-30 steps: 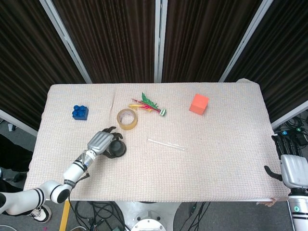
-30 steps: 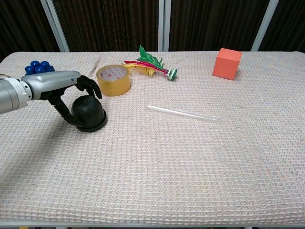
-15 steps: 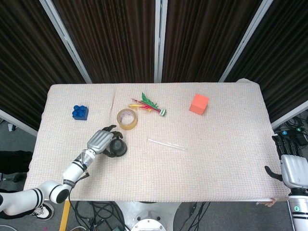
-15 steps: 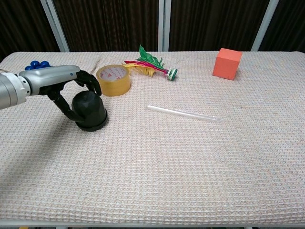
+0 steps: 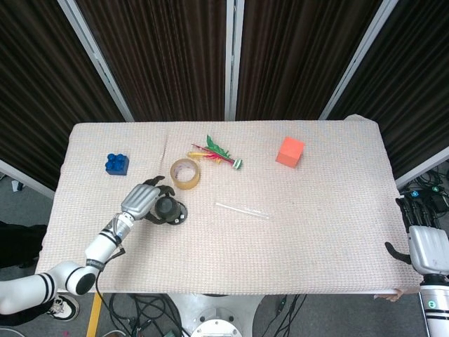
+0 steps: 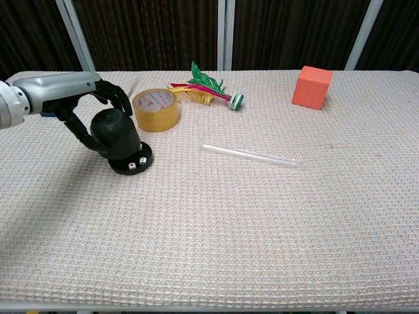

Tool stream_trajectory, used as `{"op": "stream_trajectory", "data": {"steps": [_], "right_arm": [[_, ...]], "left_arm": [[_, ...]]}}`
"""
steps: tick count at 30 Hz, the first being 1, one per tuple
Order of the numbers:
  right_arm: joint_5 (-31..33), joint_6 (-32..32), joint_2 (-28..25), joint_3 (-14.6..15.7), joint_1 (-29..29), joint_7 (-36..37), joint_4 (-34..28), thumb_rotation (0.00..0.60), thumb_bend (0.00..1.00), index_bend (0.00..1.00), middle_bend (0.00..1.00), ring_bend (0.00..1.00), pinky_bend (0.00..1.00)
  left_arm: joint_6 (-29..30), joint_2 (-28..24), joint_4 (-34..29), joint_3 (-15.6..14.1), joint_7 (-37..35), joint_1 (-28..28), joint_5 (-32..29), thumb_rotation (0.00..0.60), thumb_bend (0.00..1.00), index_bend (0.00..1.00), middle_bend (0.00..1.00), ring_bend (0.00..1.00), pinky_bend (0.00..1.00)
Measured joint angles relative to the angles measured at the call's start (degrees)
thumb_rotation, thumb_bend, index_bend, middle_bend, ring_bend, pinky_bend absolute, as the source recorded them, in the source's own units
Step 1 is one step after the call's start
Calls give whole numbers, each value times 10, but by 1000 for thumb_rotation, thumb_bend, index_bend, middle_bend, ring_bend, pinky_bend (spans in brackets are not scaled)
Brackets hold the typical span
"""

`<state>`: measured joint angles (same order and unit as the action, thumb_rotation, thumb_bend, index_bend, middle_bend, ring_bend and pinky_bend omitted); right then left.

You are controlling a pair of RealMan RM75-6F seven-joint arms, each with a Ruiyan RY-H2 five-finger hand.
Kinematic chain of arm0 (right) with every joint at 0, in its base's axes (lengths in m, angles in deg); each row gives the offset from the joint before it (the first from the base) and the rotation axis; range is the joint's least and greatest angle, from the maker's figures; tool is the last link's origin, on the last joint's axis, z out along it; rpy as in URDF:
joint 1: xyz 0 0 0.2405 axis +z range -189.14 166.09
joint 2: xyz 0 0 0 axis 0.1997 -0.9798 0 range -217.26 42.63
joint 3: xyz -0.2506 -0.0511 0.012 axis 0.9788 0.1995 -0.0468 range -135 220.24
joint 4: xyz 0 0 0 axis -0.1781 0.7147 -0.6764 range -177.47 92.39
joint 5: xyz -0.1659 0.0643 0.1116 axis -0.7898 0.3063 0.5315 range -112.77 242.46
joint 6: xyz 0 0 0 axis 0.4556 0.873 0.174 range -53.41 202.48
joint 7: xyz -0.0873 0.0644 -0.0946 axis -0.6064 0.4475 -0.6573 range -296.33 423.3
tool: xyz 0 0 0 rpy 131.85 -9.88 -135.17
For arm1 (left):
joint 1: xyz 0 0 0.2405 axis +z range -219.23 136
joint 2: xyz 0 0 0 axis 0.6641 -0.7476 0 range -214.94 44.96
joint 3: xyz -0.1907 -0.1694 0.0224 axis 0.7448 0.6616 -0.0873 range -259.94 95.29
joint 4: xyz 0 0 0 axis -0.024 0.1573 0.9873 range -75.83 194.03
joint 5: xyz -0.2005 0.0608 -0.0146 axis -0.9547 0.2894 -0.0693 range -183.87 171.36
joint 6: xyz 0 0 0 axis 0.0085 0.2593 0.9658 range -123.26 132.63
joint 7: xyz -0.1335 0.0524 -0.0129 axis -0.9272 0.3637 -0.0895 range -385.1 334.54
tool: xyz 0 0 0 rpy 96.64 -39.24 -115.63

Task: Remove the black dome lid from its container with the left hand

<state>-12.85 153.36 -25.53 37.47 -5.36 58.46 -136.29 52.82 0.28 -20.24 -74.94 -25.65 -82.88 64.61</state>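
Gripping the black dome lid (image 6: 115, 131), the left robot hand (image 6: 78, 98) tilts it — both views show white dice (image 6: 135, 165) beneath.

right hand (image 5: 428, 247) cut off (frame edge), blue block (image 5: 116, 163) hidden chest-side

On the cloth-covered table (image 5: 316, 232), the left hand (image 5: 140, 201) sits at the lower left of the frame, its fingers curled around the black lid (image 5: 167, 208). Just above the lid lies a tape roll (image 5: 185, 173). A blue brick (image 5: 116, 163) is at the far left. A feathered dart (image 5: 215, 153) lies upper centre, an orange cube (image 5: 290, 152) upper right, a clear tube (image 5: 241, 210) mid-frame. The right hand (image 5: 428, 246) hangs off the table's right edge, holding nothing.
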Motion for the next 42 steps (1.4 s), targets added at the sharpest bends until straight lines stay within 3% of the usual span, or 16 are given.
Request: {"op": "stream_trajectory", "data": {"steps": [18,22,27,36,42], "right_arm": [[2,-3,0,0,2,-3,-2,600,127,0,0,0,0],[4,-3,0,-1,2,-3,-2,600,127,0,0,0,0],[4,-3,-1,-1,1,-3,-2,600,127,0,0,0,0],[3,-1,-2,-1,0,1,-1,600,128,0,0,0,0],[-4,11,-3,-1,-4,9,0,600,128,0,0,0,0]], "left_arm": [[36,-38,13,12,22,22,-25,600,157,320,404,87,171],[29,-37,17,5,14,28,-28,600,130,269,311,85,167],[19,-39,21,-3,-3,29,-16,600,55,139,42,1,143],[33,-47,16,-3,-26,36,7,600,44,123,25,0,140],[87,-54,-16,-4,41,50,11,600,46,123,40,0,130]]}}
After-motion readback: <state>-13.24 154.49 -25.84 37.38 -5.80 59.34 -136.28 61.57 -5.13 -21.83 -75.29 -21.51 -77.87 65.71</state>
